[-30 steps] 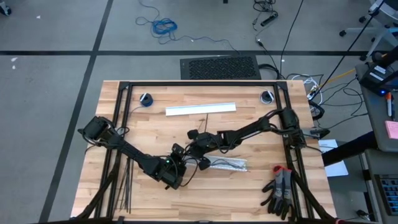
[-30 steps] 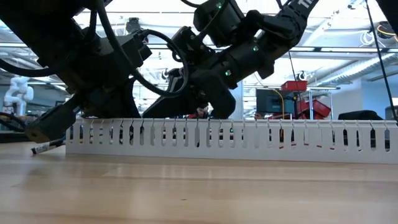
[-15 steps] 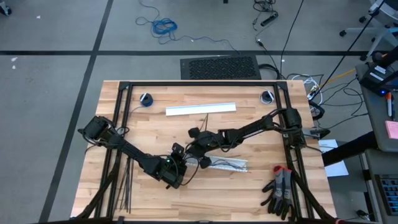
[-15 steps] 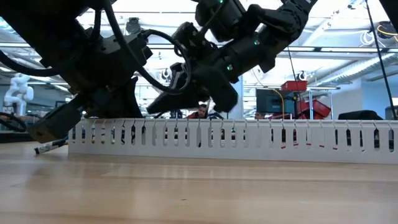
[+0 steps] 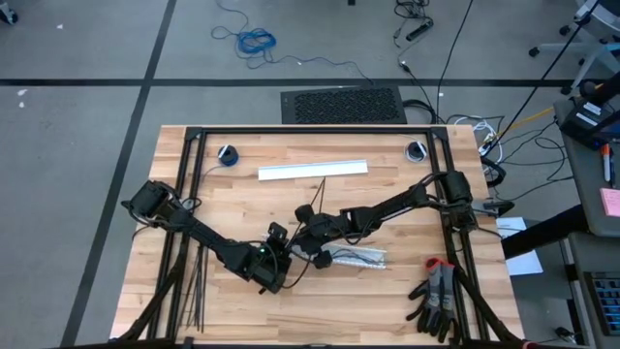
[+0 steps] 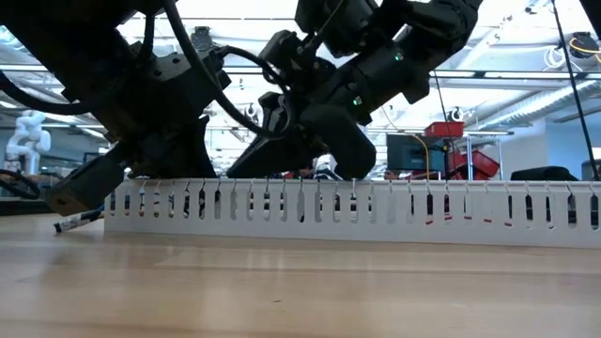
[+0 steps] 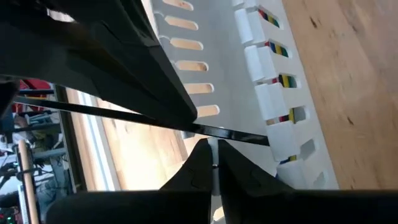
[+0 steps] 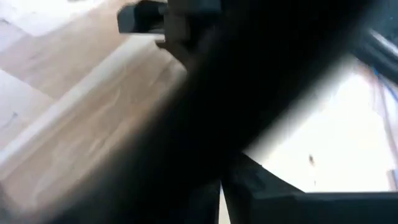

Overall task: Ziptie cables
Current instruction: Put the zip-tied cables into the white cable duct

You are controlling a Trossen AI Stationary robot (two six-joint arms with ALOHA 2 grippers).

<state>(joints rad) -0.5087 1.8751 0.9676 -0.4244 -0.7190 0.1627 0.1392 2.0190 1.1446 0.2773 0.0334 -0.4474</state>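
Taking the white slotted channel (image 5: pixel 312 170) as landmark throughout.

Cables (image 5: pixel 358 257): lying inside the channel, untied and loose. Light and limp; likely to splay or slide if nudged at one end. Best gathered around the middle of the bundle, away from the splayed ends and the connector tip.

Ziptie (image 5: pixel 319 197): one thin black strip standing up at the channel, its free end reaching away toward the separate plain white piece. Springy along its length, slick, almost weightless; apt to twist or flick out of a shallow pinch. Better held close to the end being threaded, not mid-span.

Right gripper (image 5: pixel 305 233): over the left part of the channel, jaws closed tight, apparently pinching the lower end of that strip, though its own wrist view is too dark to confirm.

Left gripper (image 5: pixel 291 254): at the channel's left end, right beside the right gripper, fingers pressed together with nothing clearly between them; strip crossing just past the tips in the left wrist view.

Spare zipties (image 5: pixel 194 291): far to the near-left of the channel, untouched.
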